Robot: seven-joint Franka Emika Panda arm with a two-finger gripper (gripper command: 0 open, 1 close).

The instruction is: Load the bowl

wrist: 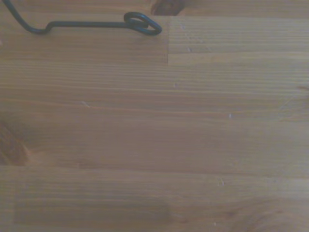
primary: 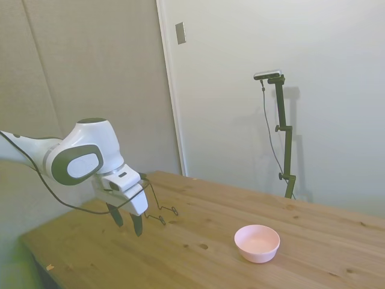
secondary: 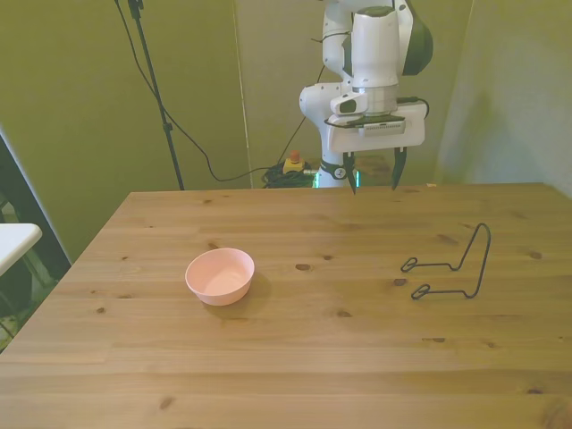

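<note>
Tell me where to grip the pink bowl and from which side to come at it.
Grip the bowl by its rim, coming straight down from above with one finger inside and one outside the wall. It stands upright and open on the table, its sides flare outward, and nothing crowds it, so any part of the rim should probably do. The gripper is open.

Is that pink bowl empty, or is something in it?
Empty. The bowl stands upright on the table, and both room views show only its bare pink inside.

Pink bowl [secondary: 220, 276] left; wire stand [secondary: 451, 265] right; end effector [secondary: 374, 172] open above.
</note>
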